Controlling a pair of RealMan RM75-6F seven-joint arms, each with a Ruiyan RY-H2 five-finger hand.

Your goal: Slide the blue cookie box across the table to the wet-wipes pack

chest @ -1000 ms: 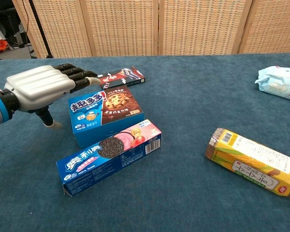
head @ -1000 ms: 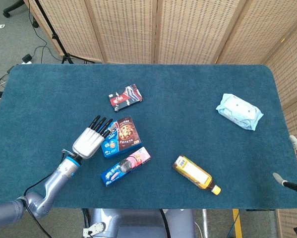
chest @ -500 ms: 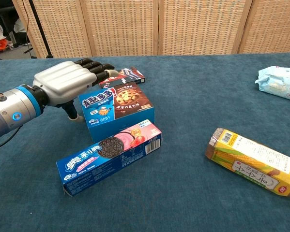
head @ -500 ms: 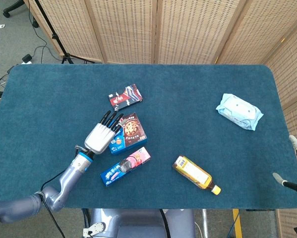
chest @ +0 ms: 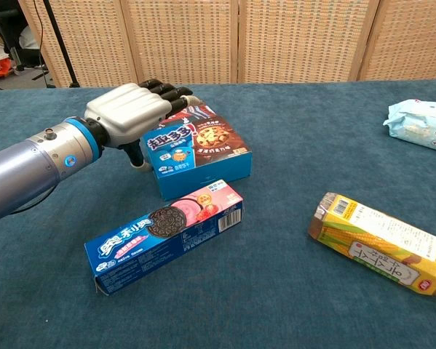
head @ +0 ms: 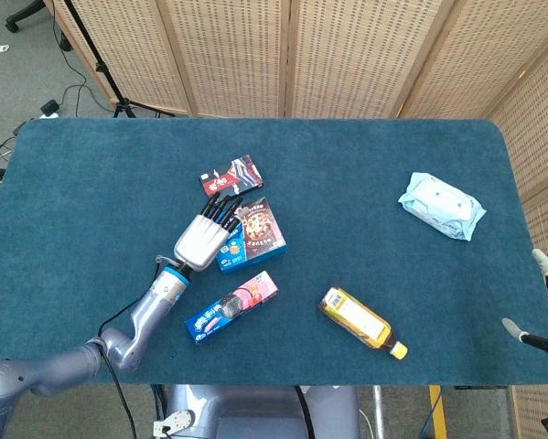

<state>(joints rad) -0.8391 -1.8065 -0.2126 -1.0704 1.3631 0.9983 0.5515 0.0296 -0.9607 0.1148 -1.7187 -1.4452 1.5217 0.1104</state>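
The cookie box has slid right, pushed by the left hand, which presses against its left side with straight fingers, gripping nothing. It sits mid-table, far from the wipes. It looks light and stiff; push its left edge.

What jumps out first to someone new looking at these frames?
The silver left hand pressed against the blue cookie box, left of table centre, fingers draped over its far edge. Then the pale wet-wipes pack alone far right, with a yellow bottle lying near the front edge between them.
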